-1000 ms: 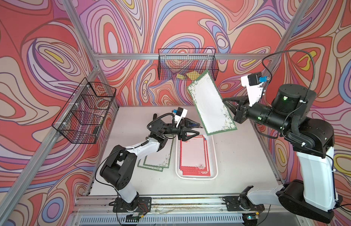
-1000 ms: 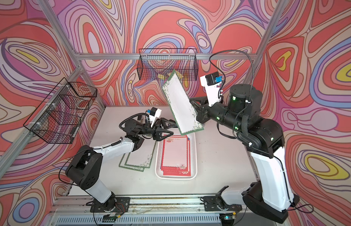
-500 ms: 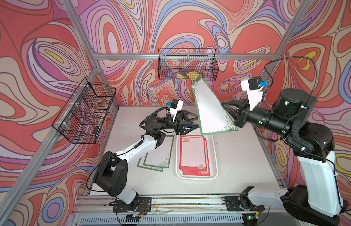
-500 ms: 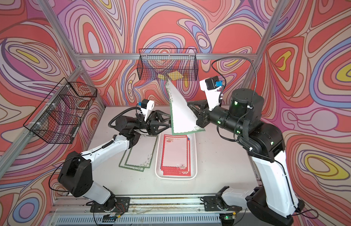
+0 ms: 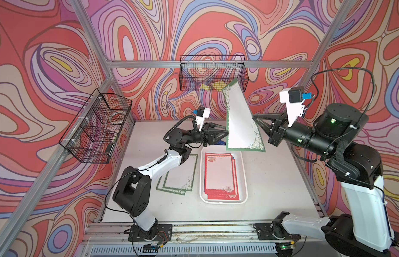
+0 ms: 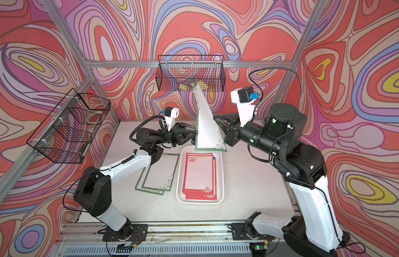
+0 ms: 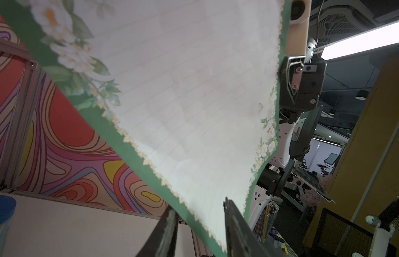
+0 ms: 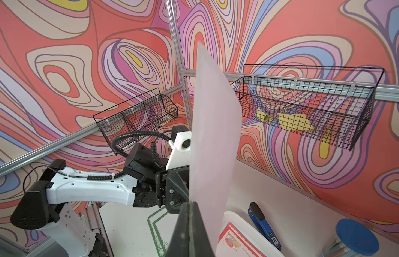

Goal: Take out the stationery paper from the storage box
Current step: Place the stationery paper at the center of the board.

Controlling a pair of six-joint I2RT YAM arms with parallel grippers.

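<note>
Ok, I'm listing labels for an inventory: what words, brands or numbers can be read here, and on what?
"SD", as far as it reads: white mark on the blue stapler, right wrist view.
Printed header on the top red-bordered sheet in the storage box: too small to read.
Nothing else legible.

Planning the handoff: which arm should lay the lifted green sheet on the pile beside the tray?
Left. The left jaws straddle an edge of the sheet, and the green pile lies on that side of the tray. The right jaws pinch the opposite edge.
</note>
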